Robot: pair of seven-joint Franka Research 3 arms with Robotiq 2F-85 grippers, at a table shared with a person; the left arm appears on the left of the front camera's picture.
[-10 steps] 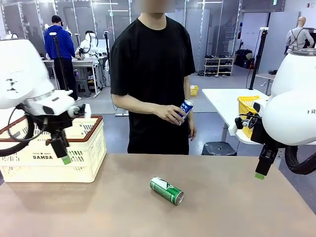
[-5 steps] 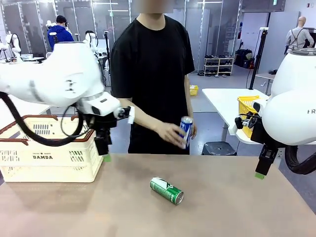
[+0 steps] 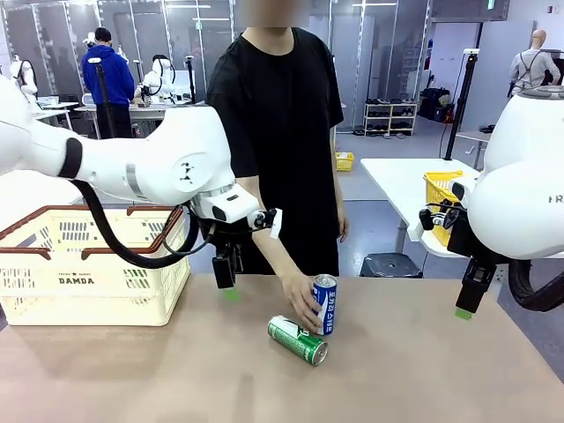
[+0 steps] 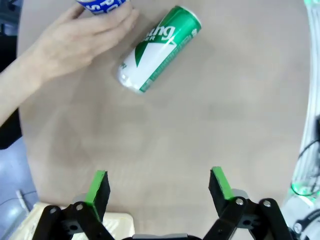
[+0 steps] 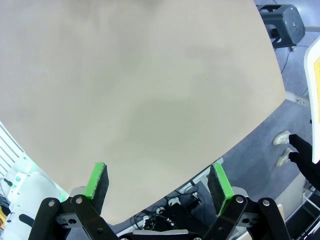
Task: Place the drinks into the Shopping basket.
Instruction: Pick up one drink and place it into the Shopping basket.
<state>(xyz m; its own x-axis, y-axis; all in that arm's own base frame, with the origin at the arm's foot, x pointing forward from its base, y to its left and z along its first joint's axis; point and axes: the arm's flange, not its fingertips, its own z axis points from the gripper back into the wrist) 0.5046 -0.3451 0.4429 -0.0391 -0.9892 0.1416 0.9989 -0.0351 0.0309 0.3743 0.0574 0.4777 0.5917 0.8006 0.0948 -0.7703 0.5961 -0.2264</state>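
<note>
Left fingers (image 4: 98, 186): wide open, holding nothing, above the bench (image 3: 176, 379), left of middle.
Right fingers (image 5: 98, 181): wide open, empty, at the right edge.
Green can (image 3: 298, 340): lying on its side, lower middle.
Blue can (image 3: 324, 304): upright just behind it, in the person's hand (image 3: 304, 307).
Shopping basket (image 3: 88, 284): on the bench, left side.

Table (image 3: 132, 379): Shopping basket (image 3: 97, 284) left; green can (image 3: 297, 340) lying, blue can (image 3: 325, 304) upright.

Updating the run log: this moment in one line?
left tool open, over table near green can | right tool open, empty | green can lying on table | blue can upright in person's hand | both outside Shopping basket
</note>
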